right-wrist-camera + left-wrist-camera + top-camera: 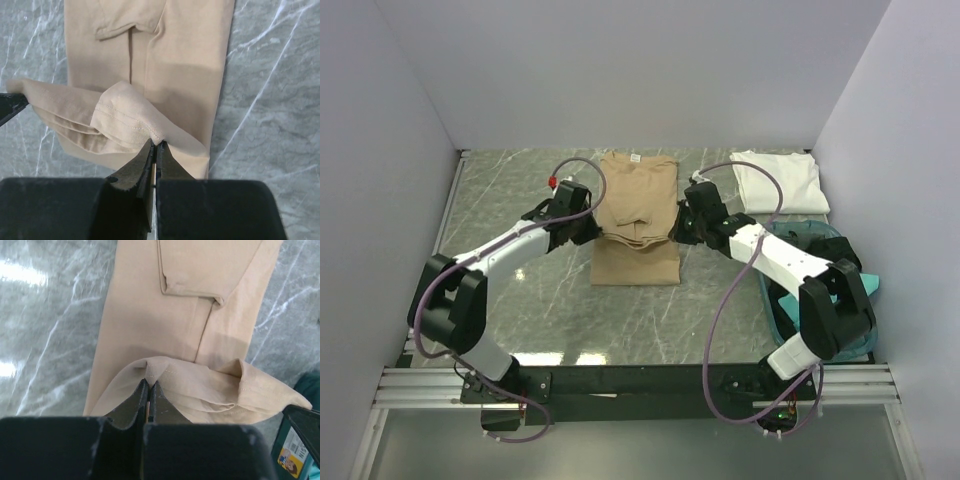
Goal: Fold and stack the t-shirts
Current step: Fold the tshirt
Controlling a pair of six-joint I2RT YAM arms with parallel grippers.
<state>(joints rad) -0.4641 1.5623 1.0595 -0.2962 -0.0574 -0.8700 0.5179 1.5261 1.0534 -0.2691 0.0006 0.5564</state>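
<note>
1. Your left gripper (149, 385) is clamped shut on a raised, stitched edge of the tan shirt (150, 315). Your right gripper (154, 146) pinches the same raised edge from the other side, jaws tight on the cloth.
2. The lifted fold sags between the two grippers and hides the part of the shirt under it.
3. The tan shirt lies lengthwise mid-table (520, 190), touching both grippers.
4. A folded white shirt (778, 180) lies at the far right corner. Your right arm covers much of the teal basket (812, 230) just beside it, so its contents are hard to make out.
5. Count: two grippers, two shirts plainly seen, one basket.
</note>
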